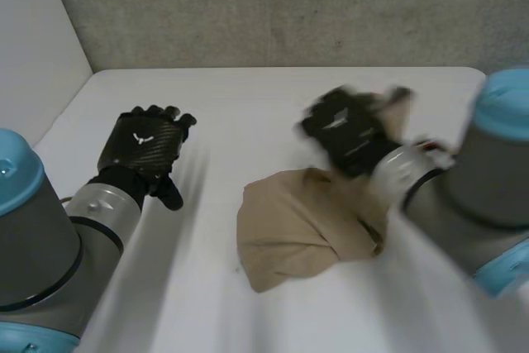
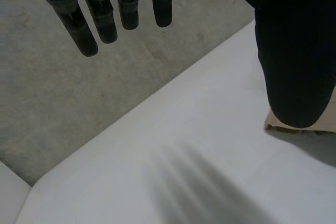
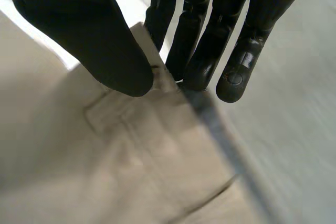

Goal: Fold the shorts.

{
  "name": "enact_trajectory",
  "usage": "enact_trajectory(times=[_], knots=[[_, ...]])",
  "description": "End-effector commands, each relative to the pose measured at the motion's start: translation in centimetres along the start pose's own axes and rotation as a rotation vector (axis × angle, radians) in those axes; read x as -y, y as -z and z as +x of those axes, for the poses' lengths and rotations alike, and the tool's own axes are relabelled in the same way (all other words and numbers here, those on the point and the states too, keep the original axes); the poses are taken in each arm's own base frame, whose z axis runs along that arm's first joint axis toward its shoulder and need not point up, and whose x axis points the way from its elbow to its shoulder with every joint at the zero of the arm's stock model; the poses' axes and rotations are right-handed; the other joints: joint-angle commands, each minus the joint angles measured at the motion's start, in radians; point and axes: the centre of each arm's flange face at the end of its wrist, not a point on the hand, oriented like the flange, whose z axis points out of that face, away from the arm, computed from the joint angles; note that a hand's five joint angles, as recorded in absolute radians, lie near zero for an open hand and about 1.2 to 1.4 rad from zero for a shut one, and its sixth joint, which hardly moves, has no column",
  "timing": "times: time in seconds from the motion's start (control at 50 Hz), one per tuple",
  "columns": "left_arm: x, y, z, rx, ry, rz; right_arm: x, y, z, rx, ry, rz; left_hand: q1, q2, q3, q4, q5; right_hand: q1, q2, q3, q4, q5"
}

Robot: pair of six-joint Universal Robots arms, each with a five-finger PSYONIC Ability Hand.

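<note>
head view: the shorts (image 1: 289, 229) are bunched right of centre, their far edge pinched by the nearer right hand (image 1: 347, 134); the left hand (image 1: 145, 146), fingers relaxed, is held well left.

Plain tan shorts (image 1: 289, 229), white table (image 1: 248, 105), grey wall (image 1: 289, 6)

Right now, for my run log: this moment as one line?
right hand: pinches shorts edge | left hand: open, apart | shorts: crumpled on table
</note>
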Motion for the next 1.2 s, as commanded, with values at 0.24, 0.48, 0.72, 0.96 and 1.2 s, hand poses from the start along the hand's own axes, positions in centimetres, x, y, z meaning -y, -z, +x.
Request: enact_trajectory(times=[0.24,0.48,0.72,0.96,1.2], knots=[[3.5,-2.1,-2.9,0.097,0.054,0.114,2.6,0.9,-6.0,0.295,-0.384,0.062,-0.026,-0.010,-0.030,-0.021,-0.019,-0.753,-0.980,-0.981,-0.995,-0.950],[4.2,-5.2,1.6,-0.019,0.157,0.140,2.1,0.9,3.9,0.007,-0.749,0.105,-0.012,0.005,-0.015,-0.007,-0.004,-0.756,-0.983,-0.985,-0.998,-0.954],[-1.0,-8.2,7.6,-0.095,0.214,0.002,-4.7,-3.4,2.1,-0.090,-0.745,-0.210,-0.006,0.011,-0.009,-0.001,0.001,-0.753,-0.981,-0.982,-0.995,-0.951],[-6.5,-4.9,9.1,-0.153,0.155,-0.338,-7.9,-2.4,-1.0,0.037,-0.705,-0.440,-0.018,-0.001,-0.021,-0.013,-0.010,-0.775,-1.003,-1.004,-1.017,-0.973],[-7.0,0.1,8.5,-0.180,0.179,-0.453,-9.1,0.5,-1.1,0.054,-0.591,-0.504,-0.018,-0.001,-0.021,-0.013,-0.010,-0.775,-1.003,-1.004,-1.017,-0.973]])
